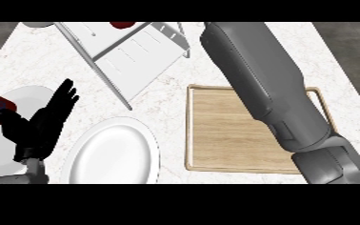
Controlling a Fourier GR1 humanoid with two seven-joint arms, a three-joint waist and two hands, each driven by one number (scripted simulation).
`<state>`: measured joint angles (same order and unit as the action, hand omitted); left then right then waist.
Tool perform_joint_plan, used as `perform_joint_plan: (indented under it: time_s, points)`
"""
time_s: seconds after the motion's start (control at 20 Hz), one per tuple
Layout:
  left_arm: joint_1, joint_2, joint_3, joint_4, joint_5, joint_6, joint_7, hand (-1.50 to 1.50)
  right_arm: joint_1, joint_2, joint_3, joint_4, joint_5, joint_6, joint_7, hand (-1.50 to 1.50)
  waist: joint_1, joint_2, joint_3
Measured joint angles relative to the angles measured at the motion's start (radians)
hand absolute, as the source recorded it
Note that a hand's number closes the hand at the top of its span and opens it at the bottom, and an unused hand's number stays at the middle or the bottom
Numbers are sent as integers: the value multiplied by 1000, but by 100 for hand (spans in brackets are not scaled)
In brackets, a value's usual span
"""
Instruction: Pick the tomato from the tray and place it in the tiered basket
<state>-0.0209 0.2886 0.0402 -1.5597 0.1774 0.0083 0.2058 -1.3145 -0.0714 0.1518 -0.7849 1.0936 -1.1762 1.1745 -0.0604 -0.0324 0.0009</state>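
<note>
A white tiered basket (137,52) lies across the counter's top left. A dark red round thing, seemingly the tomato (121,25), shows inside the basket's far end, cut off by the view's top edge. The wooden tray (225,133) sits at the centre right with nothing visible on its bare part. My right forearm (267,90) crosses the tray and runs up to the top edge beside the basket; its hand is out of sight beyond that edge. My left hand (44,121) rests open at the left, fingers straight and pointing up.
A white plate (112,155) lies at the lower left, between my left hand and the tray. Behind my left hand is a second white dish (28,94) with a small dark red bit (5,104) at the view's left edge.
</note>
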Motion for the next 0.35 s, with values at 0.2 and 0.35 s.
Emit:
perform_joint_plan:
  time_s: [0.2,0.35]
  points:
    - [34,3,12,-10,3,-3,-13,0,108,-27,-10,-175,36,40,21,-150,-21,-7,0]
    - [37,14,31,-15,17,-9,-5,0,200,-41,-1,-320,60,82,37,-150,-31,-8,0]
